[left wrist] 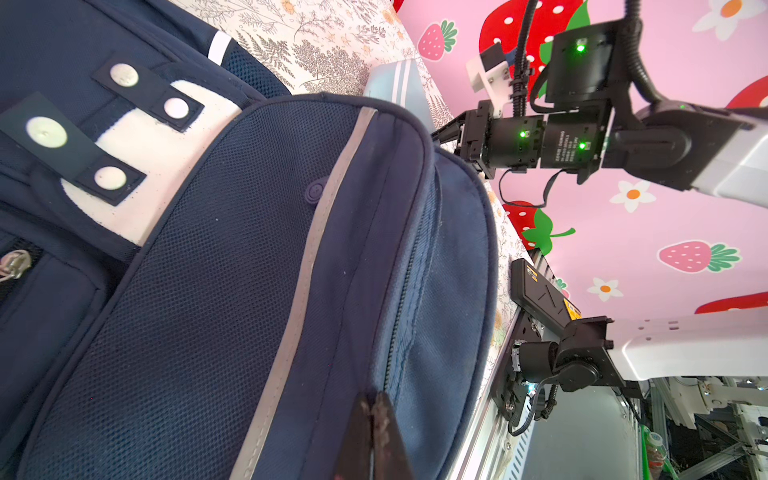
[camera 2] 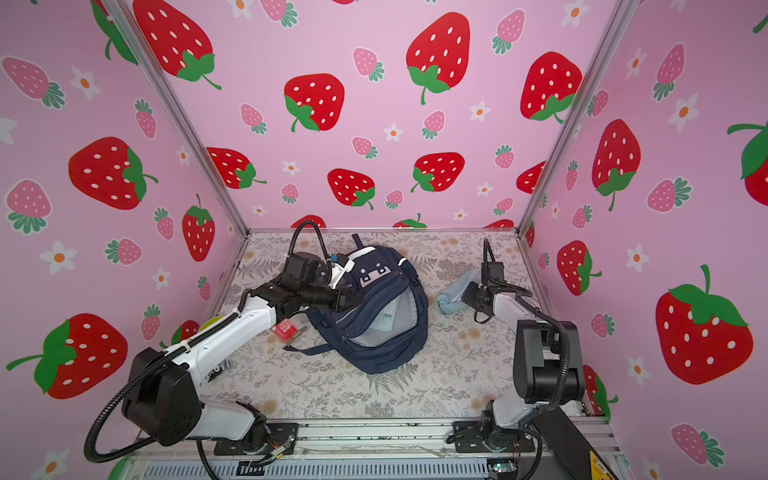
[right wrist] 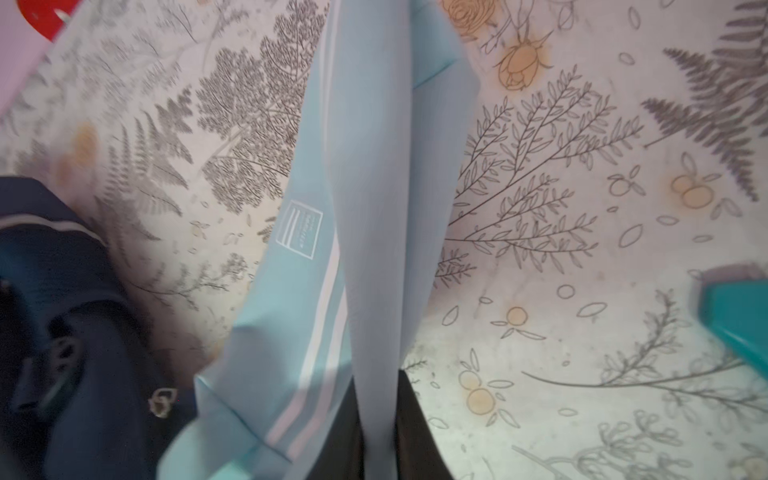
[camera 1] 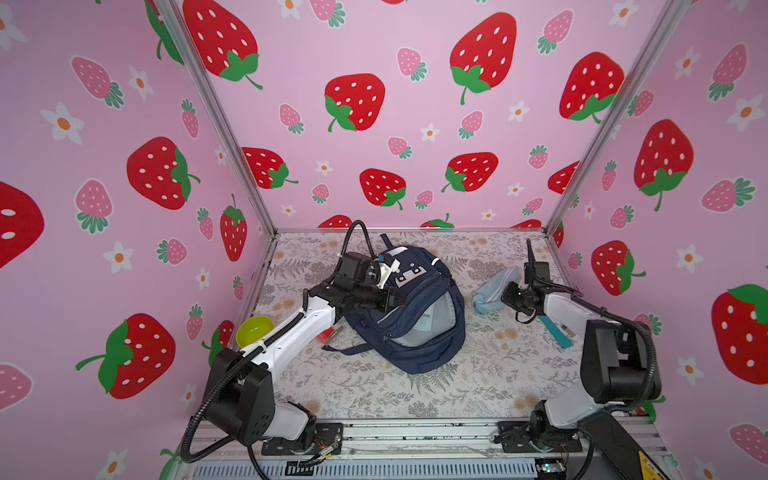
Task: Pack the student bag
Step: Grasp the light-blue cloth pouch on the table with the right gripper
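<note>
Closest to your left wrist lens, the left gripper (left wrist: 374, 404) has its fingers pressed together on the zip edge of the student bag (camera 1: 419, 297) — the navy flap is pinched right where the zipper teeth run in. You have the bag lying mid-table on the floral cloth (camera 1: 415, 395). Its main compartment is unzipped and gaping, so the grey lining and a pale dotted sheet (camera 1: 426, 323) inside show in both top views. To the right of the bag, near it but apart, your right gripper (right wrist: 377, 399) is clamped on a fold of a pale blue fabric pouch (right wrist: 307, 291) with white stripes. Further right of the bag, beyond that gripper, lies a teal flat thing (camera 1: 556, 332) — the arm hides too much of it for you to name it. Left of the bag, just beside its loose strap, sits a red packet (camera 2: 284, 328). Further left is a yellow-green bowl (camera 1: 253, 330), partly behind the left arm.
</note>
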You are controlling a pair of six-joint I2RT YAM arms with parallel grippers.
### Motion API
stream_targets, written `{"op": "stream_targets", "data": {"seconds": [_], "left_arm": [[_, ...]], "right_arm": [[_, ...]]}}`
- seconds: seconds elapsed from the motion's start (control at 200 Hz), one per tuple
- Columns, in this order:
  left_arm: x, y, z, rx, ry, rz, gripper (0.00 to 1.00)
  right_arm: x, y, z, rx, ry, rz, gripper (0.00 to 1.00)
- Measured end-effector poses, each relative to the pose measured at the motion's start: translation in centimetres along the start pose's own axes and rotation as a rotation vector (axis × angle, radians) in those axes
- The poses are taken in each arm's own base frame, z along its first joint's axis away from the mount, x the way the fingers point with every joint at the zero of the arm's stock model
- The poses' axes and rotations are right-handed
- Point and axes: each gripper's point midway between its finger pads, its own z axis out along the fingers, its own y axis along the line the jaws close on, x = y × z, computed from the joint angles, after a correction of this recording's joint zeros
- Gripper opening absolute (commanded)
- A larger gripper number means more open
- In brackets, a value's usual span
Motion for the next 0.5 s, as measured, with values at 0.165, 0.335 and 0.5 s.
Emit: {"op": "stream_targets", "data": {"seconds": [0.165, 0.335, 0.5], "left_arm": [[-0.3, 0.1, -0.1, 0.000, -0.011, -0.002, 0.00], [-0.9, 0.2, -0.6, 0.006, -0.033, 0.000, 0.00], [-1.1, 0.3, -0.8, 0.011, -0.043, -0.005, 0.00]], "right_arm": [[-0.3, 3.0, -5.8, -0.105, -0.085, -0.070, 0.01], [1.8, 8.8, -12.1, -0.280, -0.139, -0.217, 0.00], [7.5, 13.0, -14.1, -0.419, -0.017, -0.343, 0.00]]}}
